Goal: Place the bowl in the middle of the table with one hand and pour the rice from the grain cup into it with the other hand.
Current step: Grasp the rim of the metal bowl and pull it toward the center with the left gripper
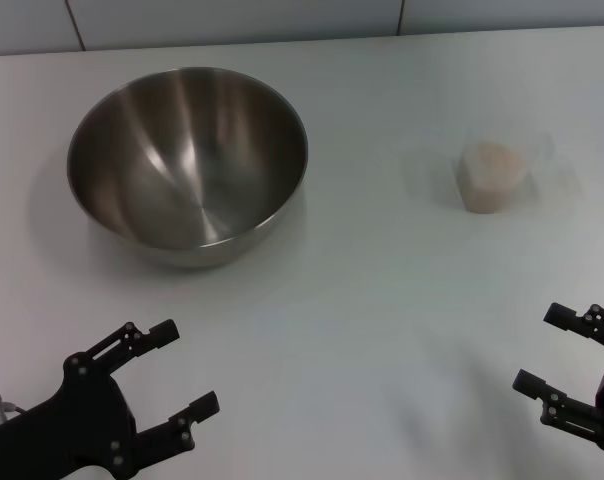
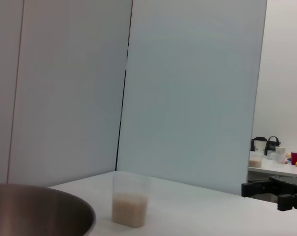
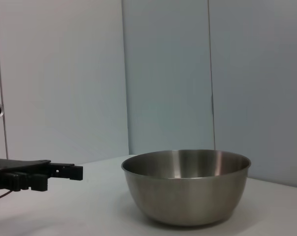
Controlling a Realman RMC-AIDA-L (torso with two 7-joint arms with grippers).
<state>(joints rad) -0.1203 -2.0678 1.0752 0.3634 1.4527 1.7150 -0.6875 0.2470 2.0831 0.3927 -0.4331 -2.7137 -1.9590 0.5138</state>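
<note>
The steel bowl (image 1: 187, 165) stands upright on the white table (image 1: 362, 300), at the far left. It also shows in the right wrist view (image 3: 186, 184) and in the left wrist view (image 2: 38, 211). The clear grain cup (image 1: 492, 172) stands at the far right with rice (image 1: 493, 176) in its lower part; it also shows in the left wrist view (image 2: 131, 199). My left gripper (image 1: 182, 368) is open and empty near the front left edge, well short of the bowl. My right gripper (image 1: 550, 350) is open and empty at the front right, well short of the cup.
A grey panelled wall (image 1: 232, 20) runs along the table's far edge. In the left wrist view a distant side table (image 2: 279, 167) carries small items, including a red cup (image 2: 296, 157).
</note>
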